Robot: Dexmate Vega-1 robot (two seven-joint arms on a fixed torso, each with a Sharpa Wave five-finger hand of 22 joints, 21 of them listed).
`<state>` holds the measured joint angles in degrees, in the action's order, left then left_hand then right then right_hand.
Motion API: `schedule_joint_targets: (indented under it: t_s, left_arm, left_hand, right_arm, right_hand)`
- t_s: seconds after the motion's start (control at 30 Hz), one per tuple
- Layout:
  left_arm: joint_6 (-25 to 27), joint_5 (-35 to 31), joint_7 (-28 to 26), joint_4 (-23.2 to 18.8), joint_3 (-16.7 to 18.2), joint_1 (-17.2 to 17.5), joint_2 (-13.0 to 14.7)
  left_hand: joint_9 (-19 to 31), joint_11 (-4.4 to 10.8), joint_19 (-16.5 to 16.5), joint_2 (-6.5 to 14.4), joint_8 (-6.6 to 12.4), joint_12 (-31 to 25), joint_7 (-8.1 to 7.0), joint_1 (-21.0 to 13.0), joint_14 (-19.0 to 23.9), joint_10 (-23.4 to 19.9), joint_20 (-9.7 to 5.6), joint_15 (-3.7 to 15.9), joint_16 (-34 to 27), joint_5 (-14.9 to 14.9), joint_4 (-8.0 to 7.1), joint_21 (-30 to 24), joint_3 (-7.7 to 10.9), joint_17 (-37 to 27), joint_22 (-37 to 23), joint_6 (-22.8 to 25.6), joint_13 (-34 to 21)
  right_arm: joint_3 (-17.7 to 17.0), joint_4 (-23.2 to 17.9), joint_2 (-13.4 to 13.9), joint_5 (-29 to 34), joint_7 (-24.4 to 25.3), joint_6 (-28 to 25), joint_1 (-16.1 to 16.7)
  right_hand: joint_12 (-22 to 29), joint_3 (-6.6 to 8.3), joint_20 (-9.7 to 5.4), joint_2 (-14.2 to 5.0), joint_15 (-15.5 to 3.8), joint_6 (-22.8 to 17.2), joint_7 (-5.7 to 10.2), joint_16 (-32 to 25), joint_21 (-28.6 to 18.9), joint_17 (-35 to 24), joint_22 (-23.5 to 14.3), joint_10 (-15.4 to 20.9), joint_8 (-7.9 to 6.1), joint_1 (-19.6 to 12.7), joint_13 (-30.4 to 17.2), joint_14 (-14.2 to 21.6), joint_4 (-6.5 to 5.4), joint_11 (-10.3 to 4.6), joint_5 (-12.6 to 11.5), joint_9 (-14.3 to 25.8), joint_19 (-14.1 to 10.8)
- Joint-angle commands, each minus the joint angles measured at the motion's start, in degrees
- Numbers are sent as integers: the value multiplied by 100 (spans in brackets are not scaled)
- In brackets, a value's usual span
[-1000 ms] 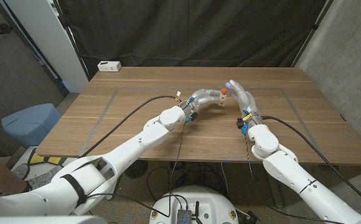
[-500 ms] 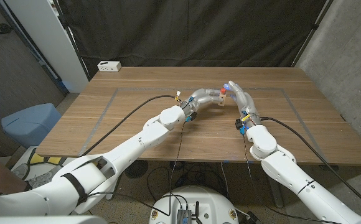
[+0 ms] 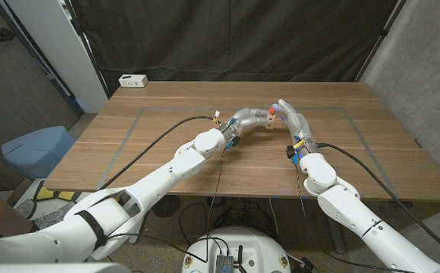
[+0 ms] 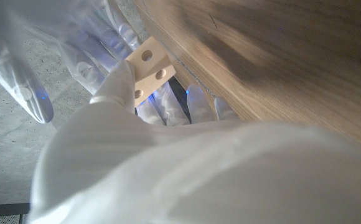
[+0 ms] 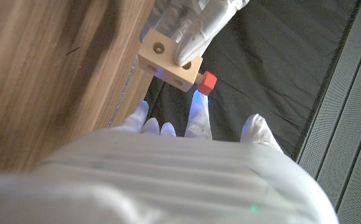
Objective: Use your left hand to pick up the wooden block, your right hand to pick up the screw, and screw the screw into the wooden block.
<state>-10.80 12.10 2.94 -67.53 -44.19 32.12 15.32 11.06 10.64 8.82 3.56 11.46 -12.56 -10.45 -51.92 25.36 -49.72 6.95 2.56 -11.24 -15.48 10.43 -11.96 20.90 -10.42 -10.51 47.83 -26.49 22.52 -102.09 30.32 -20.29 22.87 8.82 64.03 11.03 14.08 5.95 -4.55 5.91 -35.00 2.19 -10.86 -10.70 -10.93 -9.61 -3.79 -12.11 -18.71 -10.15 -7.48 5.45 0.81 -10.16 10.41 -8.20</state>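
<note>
1. Table [image 3: 167,144], wooden, spans the middle of the head view, both arms meeting just above frame centre.
2. Left hand [image 3: 244,119] holds the wooden block [image 3: 268,120] off the table there; fingers wrap its side in the right wrist view.
3. Right hand [image 3: 290,114] sits just beside the block, fingers reaching toward the red-headed screw [image 3: 271,111]; whether it pinches the head I cannot tell.
4. Screw stands at the block's end, apparently already seated in a hole.
5. Risk: turning with a loose fingertip hold could slip off the head, or twist the block in the left hand's grasp.
6. White power strip [image 3: 133,80] lies upper left, well apart; nothing blocks the work.
</note>
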Motion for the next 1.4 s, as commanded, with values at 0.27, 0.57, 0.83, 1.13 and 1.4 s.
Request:
schedule_joint_targets:
  t_s: [0.27,0.57,0.83,1.13,1.4]
  left_arm:
    - [13,29,-2,86,-6,-19,-55]
    - [-24,37,27,204,-19,-68,-104]
    - [-42,33,44,292,-28,-118,-136]
    - [-55,45,54,327,-24,-131,-148]
    - [-61,54,50,338,-18,-123,-148]
  left_hand:
    - [32,131,1,92,32,-102,201,0,28,-143,-1,174,-22,-29,-146,-29,129,-8,-33,359,-212]
    - [32,134,1,91,32,-101,202,-4,29,-144,2,173,-20,-30,-143,-30,131,-6,-33,358,-211]
    - [32,129,6,91,30,-99,200,-12,29,-144,-4,173,-20,-31,-138,-32,132,-5,-33,354,-211]
    - [32,132,5,93,33,-100,201,-14,32,-148,-3,180,-22,-31,-138,-33,131,-6,-33,364,-213]
    - [32,126,9,93,33,-100,205,-18,27,-145,-3,176,-18,-32,-136,-35,133,-5,-33,363,-216]
  right_arm:
    - [-9,-51,12,45,99,-77,47]
    - [-14,-58,-5,56,146,-104,42]
    - [-4,-57,-18,94,195,-143,29]
    - [-8,-94,-12,119,245,-201,41]
    - [-3,-116,-21,138,287,-227,62]
  right_hand:
    - [45,9,-15,-19,-114,-283,-27,-109,-84,3,-8,151,-61,17,-5,180,77,-29,10,-7,-238]
    - [60,14,-15,-28,-135,-407,-44,-122,-84,5,-7,252,-60,12,-5,247,101,-58,9,-8,-297]
    - [65,22,-17,-38,-178,-579,-76,-136,-84,8,-7,337,-78,2,-4,324,126,-112,8,-8,-353]
    - [70,27,-19,-44,-210,-700,-95,-148,-87,10,-7,417,-80,-5,-3,392,147,-153,8,-9,-414]
    - [76,35,-2,-53,-231,-792,-118,-152,-88,11,-7,491,-79,-15,-2,437,163,-174,6,-9,-460]
